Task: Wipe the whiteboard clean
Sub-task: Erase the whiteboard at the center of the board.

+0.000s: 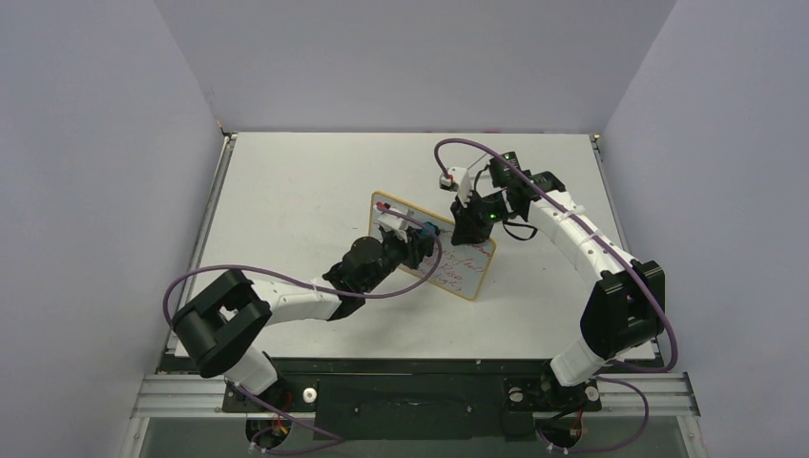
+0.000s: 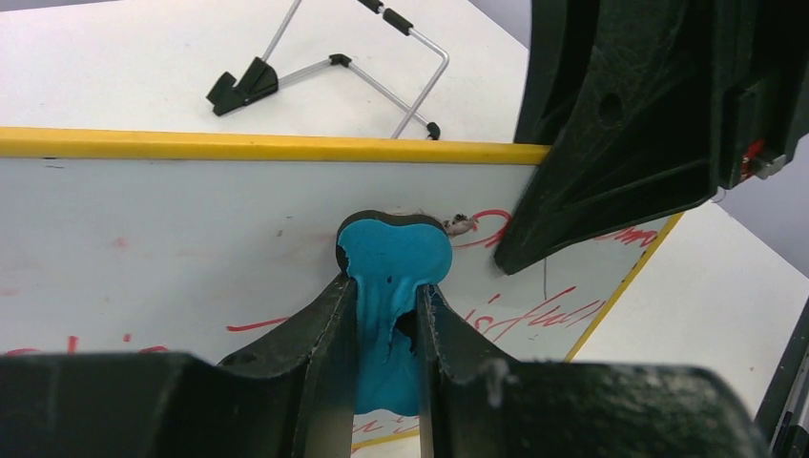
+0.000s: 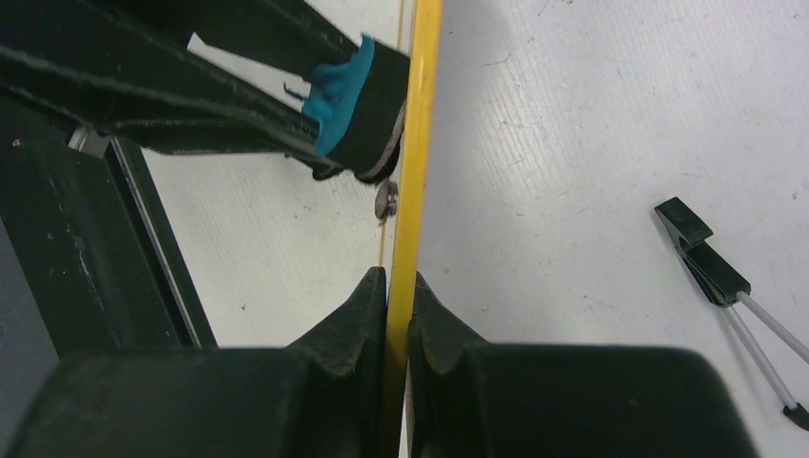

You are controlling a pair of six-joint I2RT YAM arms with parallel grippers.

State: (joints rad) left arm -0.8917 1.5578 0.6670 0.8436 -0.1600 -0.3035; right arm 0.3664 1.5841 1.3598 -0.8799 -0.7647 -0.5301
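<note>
The whiteboard point(image 1: 465, 274) stands tilted at mid-table, its frame looking yellow point(image 2: 238, 146). Red handwriting point(image 2: 549, 307) covers its right part, while its upper left is mostly wiped, with red writing left lower down. My left gripper point(image 2: 385, 286) is shut on the blue-and-black eraser point(image 2: 396, 250), which presses flat on the board's face. My right gripper point(image 3: 399, 277) is shut on the board's frame edge point(image 3: 417, 162), holding it from the far side. In the top view the left gripper point(image 1: 423, 244) sits just left of the right gripper point(image 1: 469, 232).
A wire stand with black feet point(image 2: 336, 65) lies on the table behind the board; one of its feet point(image 3: 701, 253) shows right of the frame. Purple walls enclose the table point(image 1: 286, 191) on three sides. A purple cable point(image 1: 286, 281) loops off the left arm.
</note>
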